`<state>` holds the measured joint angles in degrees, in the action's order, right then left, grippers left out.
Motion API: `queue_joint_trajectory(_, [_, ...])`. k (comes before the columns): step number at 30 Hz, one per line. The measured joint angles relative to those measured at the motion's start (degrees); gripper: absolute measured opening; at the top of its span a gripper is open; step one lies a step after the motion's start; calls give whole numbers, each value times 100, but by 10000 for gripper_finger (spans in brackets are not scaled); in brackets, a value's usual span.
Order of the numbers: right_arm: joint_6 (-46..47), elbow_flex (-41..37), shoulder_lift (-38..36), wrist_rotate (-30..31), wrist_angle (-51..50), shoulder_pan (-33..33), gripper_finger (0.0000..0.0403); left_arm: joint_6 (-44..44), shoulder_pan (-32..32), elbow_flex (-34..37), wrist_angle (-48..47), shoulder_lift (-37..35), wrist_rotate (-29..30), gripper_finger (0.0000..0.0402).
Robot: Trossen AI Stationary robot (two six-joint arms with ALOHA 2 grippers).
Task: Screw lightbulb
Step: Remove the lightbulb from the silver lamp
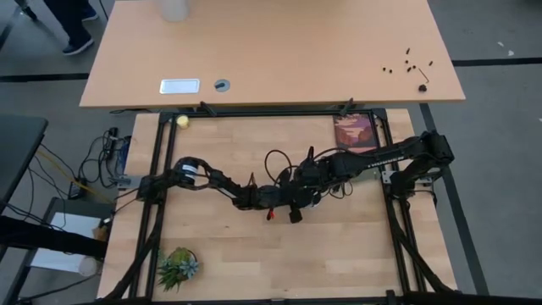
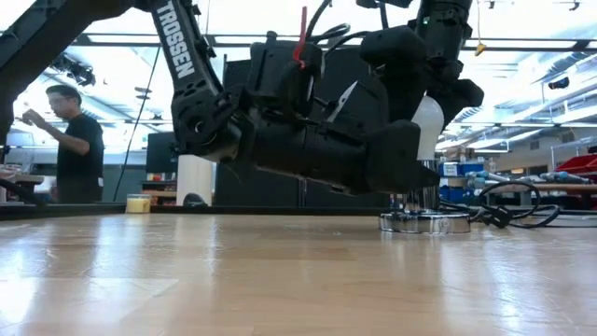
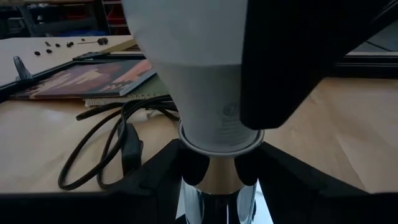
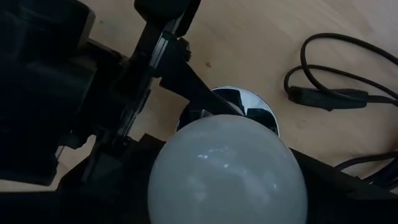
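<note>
Lightbulb (image 3: 199,74) screw base hidden where left gripper (image 3: 217,167) clamps socket (image 2: 424,222).

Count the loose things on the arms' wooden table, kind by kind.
lightbulb: 1
socket with black cord: 1
book: 2
small plant: 1
yellow jar: 1
Total: 6

A robotics lab or workshop, by the look of it: a wooden table (image 1: 339,254) fenced by a black metal frame (image 1: 152,203), another workbench (image 1: 271,51) scattered with small screws (image 1: 408,61), cables trailing across the grey floor (image 1: 59,169), ceiling lights overhead, a person (image 2: 75,140) standing behind.
</note>
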<state>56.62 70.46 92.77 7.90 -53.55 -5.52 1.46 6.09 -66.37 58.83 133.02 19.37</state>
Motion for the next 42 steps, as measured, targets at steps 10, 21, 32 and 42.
queue_joint_trajectory(10, [-744,0,-7,-183,-79,13,282,-147,2,21,561,171,-30,188])
queue_joint_trajectory(21, [-3183,-11,-7,-349,65,4,282,-212,-17,37,808,255,-588,188])
queue_joint_trajectory(32, [-7853,-17,0,-502,11,-7,282,-306,-20,37,811,252,-775,188])
queue_joint_trajectory(42, [-11145,-11,0,-395,-236,-85,282,-399,-20,28,807,250,-842,188])
